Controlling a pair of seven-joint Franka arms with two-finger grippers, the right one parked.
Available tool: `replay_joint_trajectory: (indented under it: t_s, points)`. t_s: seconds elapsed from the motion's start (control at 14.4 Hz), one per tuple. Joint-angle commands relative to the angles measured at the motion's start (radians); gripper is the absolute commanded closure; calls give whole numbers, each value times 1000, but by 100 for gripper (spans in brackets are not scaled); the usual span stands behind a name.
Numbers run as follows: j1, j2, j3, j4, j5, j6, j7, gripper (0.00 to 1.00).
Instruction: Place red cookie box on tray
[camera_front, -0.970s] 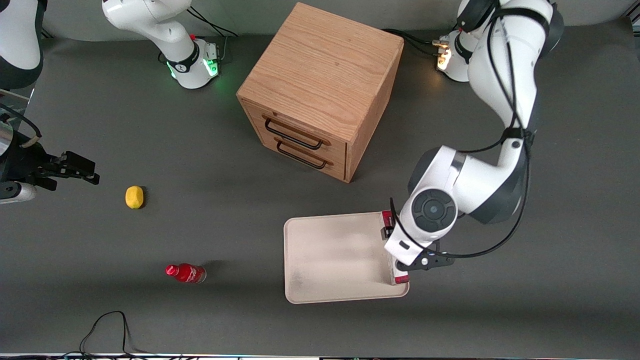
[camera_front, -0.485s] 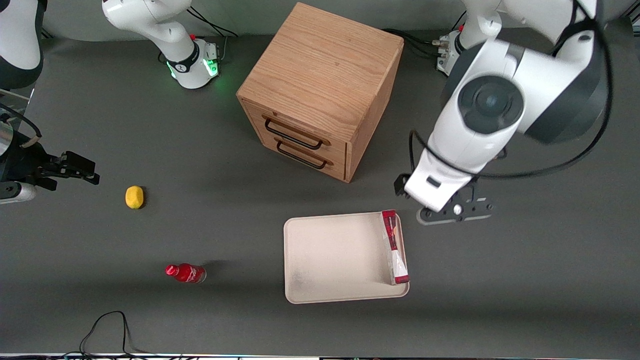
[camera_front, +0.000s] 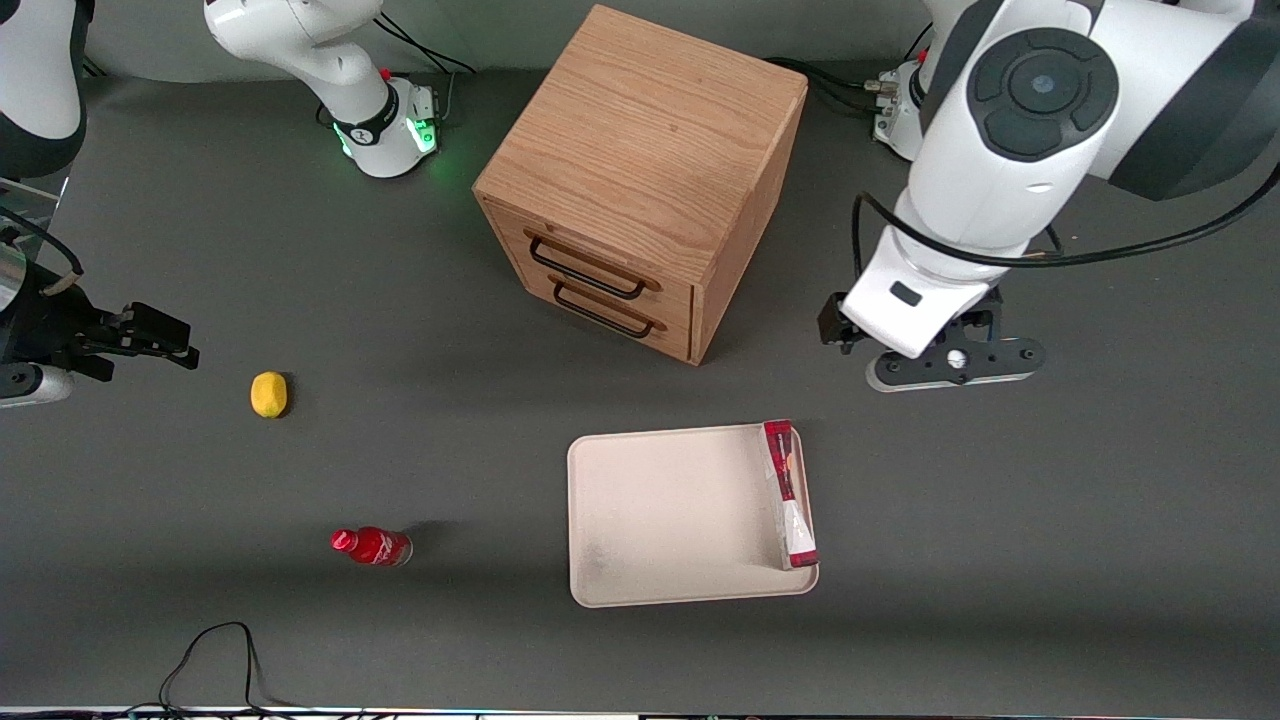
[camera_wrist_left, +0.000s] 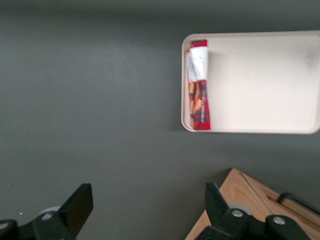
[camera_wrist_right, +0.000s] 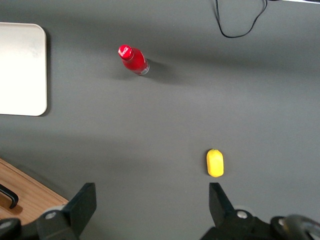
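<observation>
The red cookie box (camera_front: 789, 493) lies flat in the cream tray (camera_front: 670, 515), along the rim at the working arm's end. It also shows in the left wrist view (camera_wrist_left: 198, 84) inside the tray (camera_wrist_left: 260, 80). My gripper (camera_front: 950, 362) is open and empty, raised high above the table, farther from the front camera than the tray and beside the cabinet. Its two dark fingers (camera_wrist_left: 80, 207) stand wide apart over bare table, with the gripper's middle (camera_wrist_left: 148, 204) between them.
An oak two-drawer cabinet (camera_front: 640, 180) stands farther from the front camera than the tray; its corner shows in the left wrist view (camera_wrist_left: 250, 200). A small red bottle (camera_front: 372, 546) and a yellow lemon (camera_front: 268, 393) lie toward the parked arm's end.
My gripper let go of the cookie box on the tray, then rose and drew away from the front camera. The box stays lying on the tray.
</observation>
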Motion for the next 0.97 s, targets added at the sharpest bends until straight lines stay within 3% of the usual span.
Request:
replay_joint_trajectory:
  t_s: [0.0, 0.21, 0.49, 0.9]
  points:
    - [111, -178, 5, -285, -7, 143, 74, 0]
    - [246, -264, 16, -437, -20, 262, 256, 0]
    - [247, -310, 204, -465, -146, 294, 505, 0]
    - [248, -307, 219, -388, -152, 258, 518, 0]
